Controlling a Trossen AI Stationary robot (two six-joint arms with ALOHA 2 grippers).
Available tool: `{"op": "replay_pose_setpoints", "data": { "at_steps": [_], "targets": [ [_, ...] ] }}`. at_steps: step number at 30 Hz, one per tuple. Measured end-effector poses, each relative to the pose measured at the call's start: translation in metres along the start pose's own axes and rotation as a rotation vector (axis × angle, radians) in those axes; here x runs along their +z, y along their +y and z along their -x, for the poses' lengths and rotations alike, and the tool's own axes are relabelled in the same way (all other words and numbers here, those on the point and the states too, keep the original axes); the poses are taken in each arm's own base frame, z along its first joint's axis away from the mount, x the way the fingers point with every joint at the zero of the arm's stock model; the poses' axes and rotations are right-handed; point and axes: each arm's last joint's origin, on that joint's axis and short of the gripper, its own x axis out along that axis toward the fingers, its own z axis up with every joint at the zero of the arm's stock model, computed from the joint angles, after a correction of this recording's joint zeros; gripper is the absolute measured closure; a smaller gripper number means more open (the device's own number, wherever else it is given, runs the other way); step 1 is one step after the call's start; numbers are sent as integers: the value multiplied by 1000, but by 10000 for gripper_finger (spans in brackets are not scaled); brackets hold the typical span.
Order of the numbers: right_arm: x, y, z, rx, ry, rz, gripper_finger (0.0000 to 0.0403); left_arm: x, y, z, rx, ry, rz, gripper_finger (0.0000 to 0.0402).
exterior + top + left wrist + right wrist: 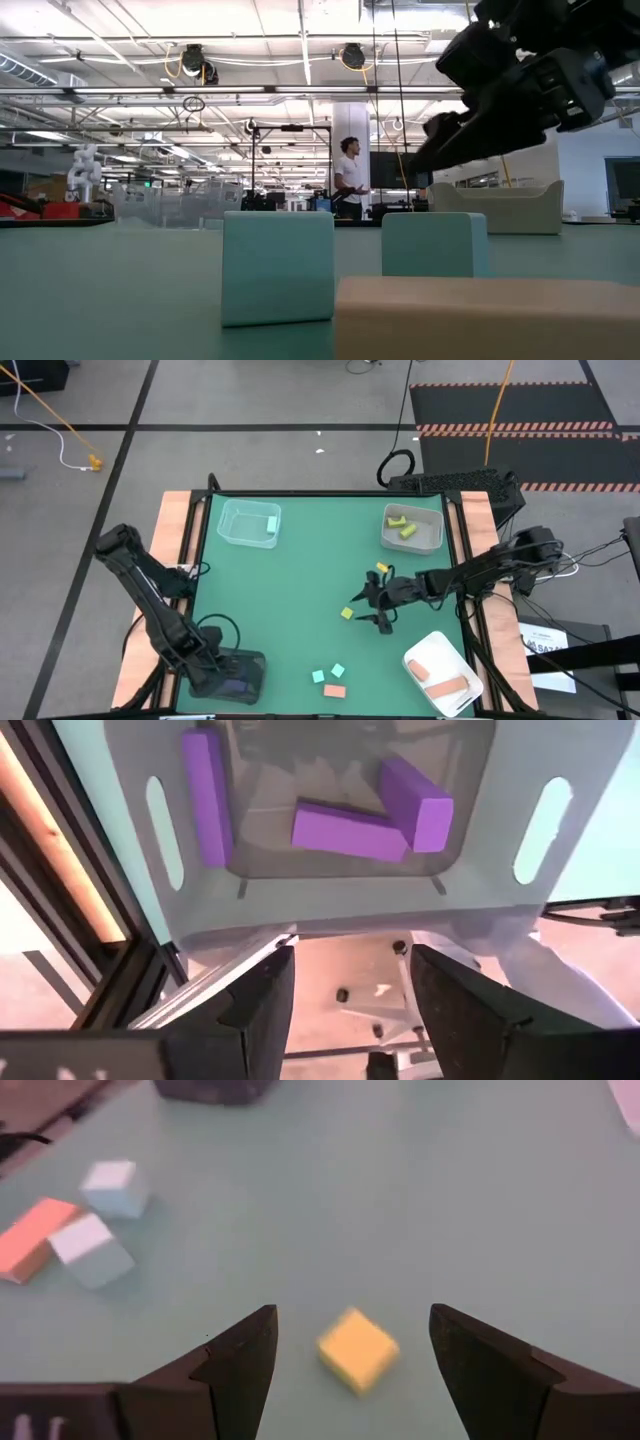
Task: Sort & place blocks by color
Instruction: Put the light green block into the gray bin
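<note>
My right gripper point(352, 1318) is open and hovers above the table, its fingers still above and short of a yellow-green cube point(357, 1349). From above, this gripper point(373, 608) sits just right of that cube point(347, 613). Two light teal cubes point(318, 676) point(338, 670) and a salmon-pink bar point(334, 690) rest flat near the table's near edge. My left gripper point(350, 1005) is open over a dark tray point(240, 678) holding three purple bars point(350, 830).
A clear tray point(250, 525) at the far left holds a teal block point(271, 522). The far right tray point(428, 540) holds yellow-green blocks point(402, 525). A white tray point(436, 647) at the near right holds salmon-pink pieces point(450, 686). A person point(350, 178) stands far behind the table.
</note>
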Motion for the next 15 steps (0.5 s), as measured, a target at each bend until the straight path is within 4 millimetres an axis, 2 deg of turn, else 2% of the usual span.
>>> {"op": "replay_pose_setpoints", "data": {
  "at_steps": [5, 15],
  "targets": [
    [-2, 1, -16, 53, -74, 74, 151, 1, 3, 10, -24, 24, -6, 199],
    [-27, -1, -44, 55, 2, 197, 151, 2, 5, 12, -25, 20, -31, 199]
  ]
}}
